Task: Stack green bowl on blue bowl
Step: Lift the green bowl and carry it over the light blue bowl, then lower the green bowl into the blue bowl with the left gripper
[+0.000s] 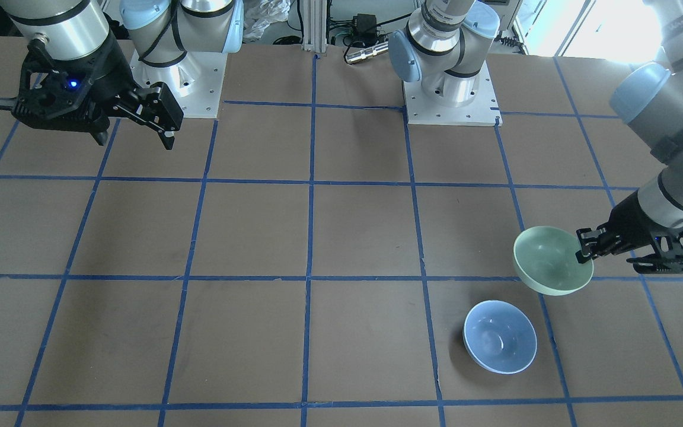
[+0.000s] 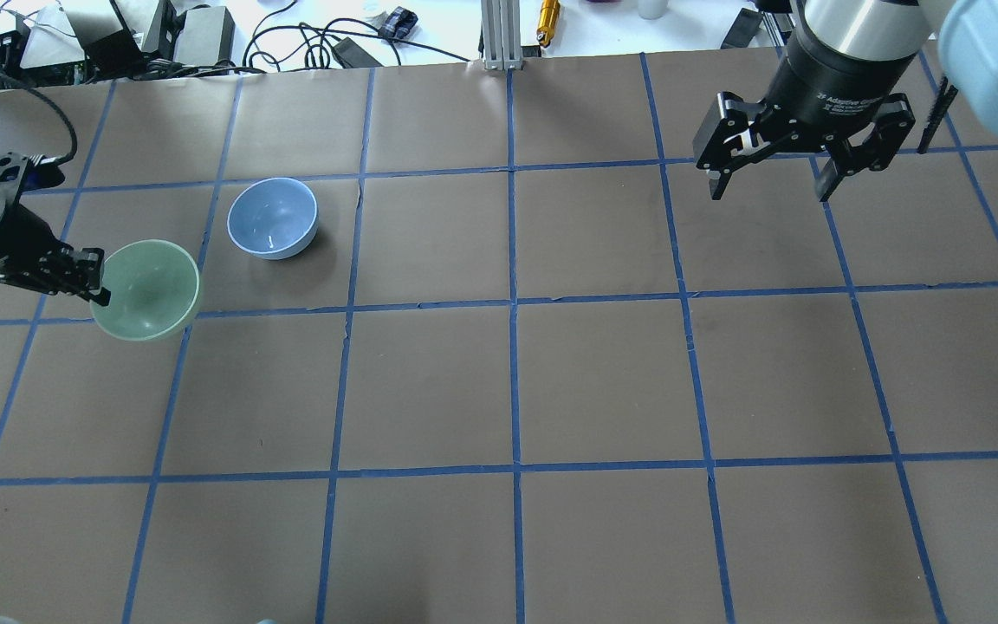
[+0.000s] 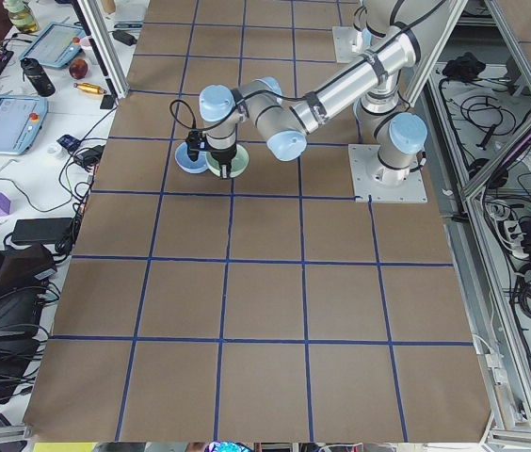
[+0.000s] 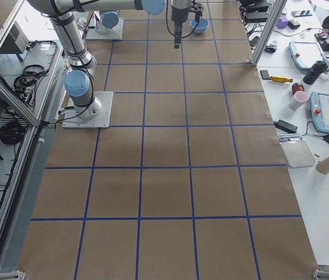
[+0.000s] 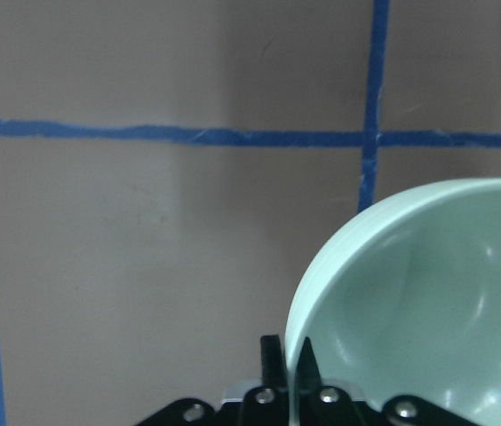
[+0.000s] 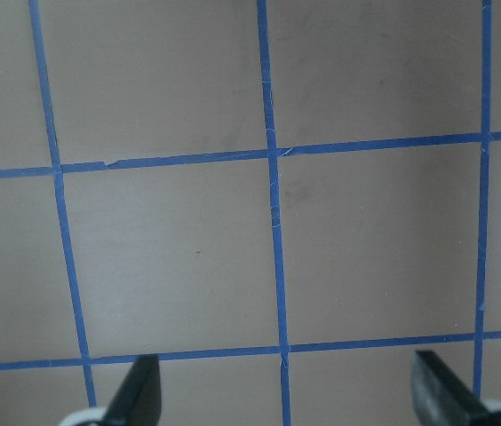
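Green bowl (image 2: pixel 148 290), rim pinched by left gripper (image 2: pixel 102 296) (right gripper (image 2: pixel 769 192) wide, idle): centre level over blue bowl (image 2: pixel 272 217) before lowering.

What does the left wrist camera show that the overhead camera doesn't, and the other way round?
Only the left wrist view shows, close up, the left gripper pinching the green bowl by its rim, one finger inside and one outside. Only the overhead view shows the blue bowl sitting apart on the table, and the right gripper open and empty. Both show the green bowl and the blue tape grid.
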Action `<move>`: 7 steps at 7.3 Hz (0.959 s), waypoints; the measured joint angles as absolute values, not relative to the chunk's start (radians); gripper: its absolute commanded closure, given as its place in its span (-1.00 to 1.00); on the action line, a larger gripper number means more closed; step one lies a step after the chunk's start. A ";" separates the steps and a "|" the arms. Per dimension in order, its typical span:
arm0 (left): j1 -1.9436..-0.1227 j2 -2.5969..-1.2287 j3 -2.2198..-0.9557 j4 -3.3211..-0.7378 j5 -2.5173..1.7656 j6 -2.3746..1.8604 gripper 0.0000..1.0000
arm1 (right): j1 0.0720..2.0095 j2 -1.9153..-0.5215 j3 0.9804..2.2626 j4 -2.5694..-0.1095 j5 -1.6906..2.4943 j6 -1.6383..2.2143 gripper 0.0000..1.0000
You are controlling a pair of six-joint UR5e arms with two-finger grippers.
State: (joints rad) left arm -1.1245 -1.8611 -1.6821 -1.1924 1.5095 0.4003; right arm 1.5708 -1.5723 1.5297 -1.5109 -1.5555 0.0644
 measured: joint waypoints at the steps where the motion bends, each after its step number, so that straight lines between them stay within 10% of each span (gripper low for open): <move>1: -1.156 -1.915 -1.605 -1.211 1.508 0.358 1.00 | 1.571 -1.572 1.530 -1.511 -1.555 0.064 -1.00; 7: -1.276 -2.087 -1.445 -1.213 1.507 0.170 1.00 | 1.571 -1.572 1.530 -1.512 -1.555 0.064 -1.00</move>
State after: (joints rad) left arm -1.2758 -2.0874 -1.4447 -1.2132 1.5071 0.1702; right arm 1.5708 -1.5723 1.5299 -1.5116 -1.5555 0.0644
